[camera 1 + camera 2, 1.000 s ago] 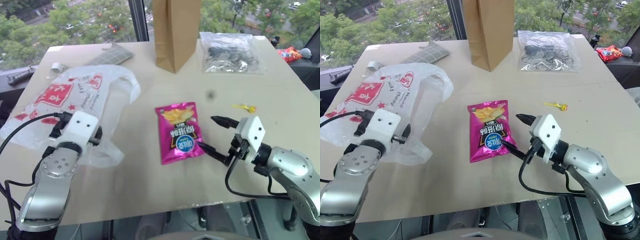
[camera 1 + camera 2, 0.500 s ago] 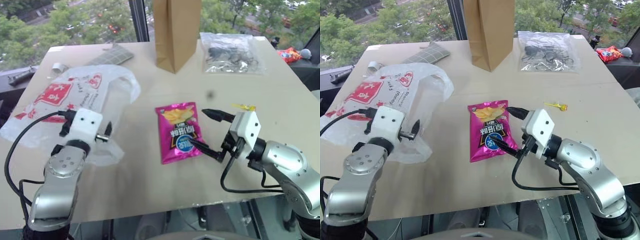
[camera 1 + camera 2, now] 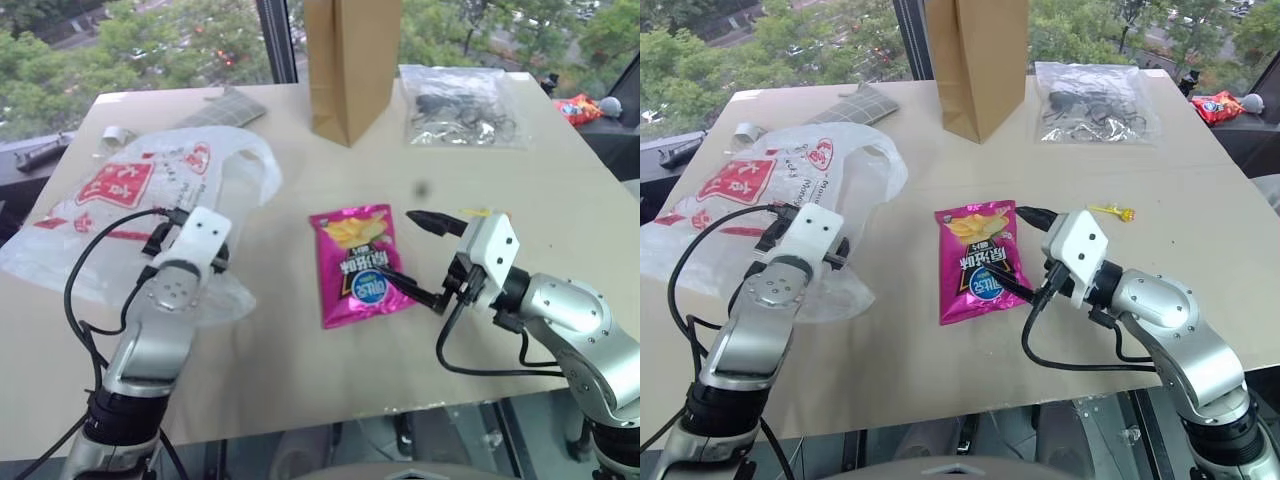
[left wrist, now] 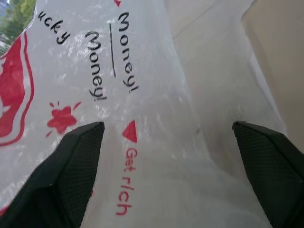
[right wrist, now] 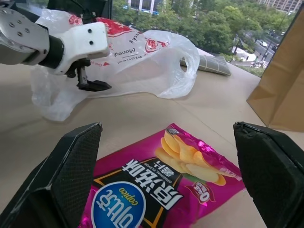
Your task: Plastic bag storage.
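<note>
One beige rectangular table (image 3: 300,340), holding everything. One large thin translucent white plastic bag (image 3: 120,200) with red print, lying crumpled flat on the table's left part, loop handle toward the middle. One tall brown paper bag (image 3: 350,60) standing upright at the far edge, centre. One clear flat pouch of black cables (image 3: 462,108) far right, beside the paper bag. One shiny pink snack packet (image 3: 358,262) lying flat mid-table. One grey folded cloth (image 3: 222,108) at the far left edge. One small yellow item (image 3: 1112,211) right of the packet, too small to identify.

Two grippers. Left gripper (image 4: 166,142) sits low over the plastic bag's near part, fingers (image 4: 71,161) spread wide with bag film between them; not clamped on it, and contact with the film cannot be told. Right gripper (image 3: 415,255) is released, fingers wide apart, level, one fingertip (image 3: 395,283) over the pink packet's right edge, the other fingertip raised above the table; it holds nothing.
</note>
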